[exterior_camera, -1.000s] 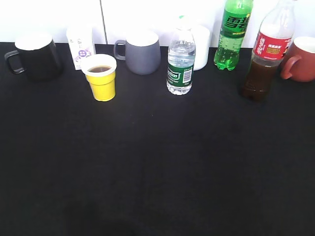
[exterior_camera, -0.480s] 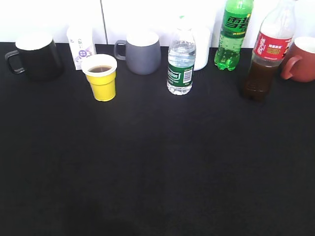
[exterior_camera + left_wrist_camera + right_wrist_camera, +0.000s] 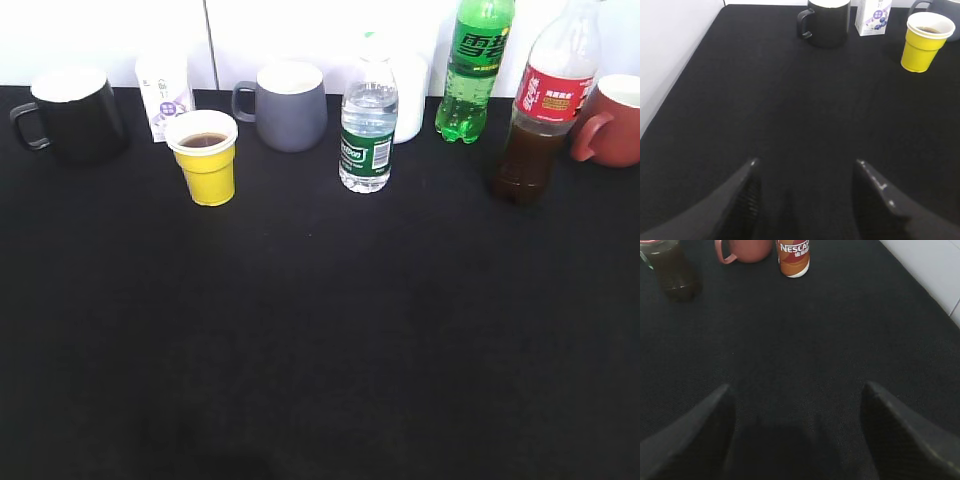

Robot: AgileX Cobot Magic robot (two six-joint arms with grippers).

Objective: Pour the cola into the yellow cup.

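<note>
A black worktop (image 3: 320, 330) runs back to a white wall, with cups and bottles lined along its far edge. The yellow cup (image 3: 205, 157) stands left of centre with dark drink already in it; the cola (image 3: 542, 105) stands upright far right, beside a red mug (image 3: 612, 122). The left hand (image 3: 805, 187) and right hand (image 3: 795, 412) both hang wide, holding nothing, high over bare cloth. Another pour could overfill the light cup or tip it. Nothing has visibly moved since the earlier frames.
</note>
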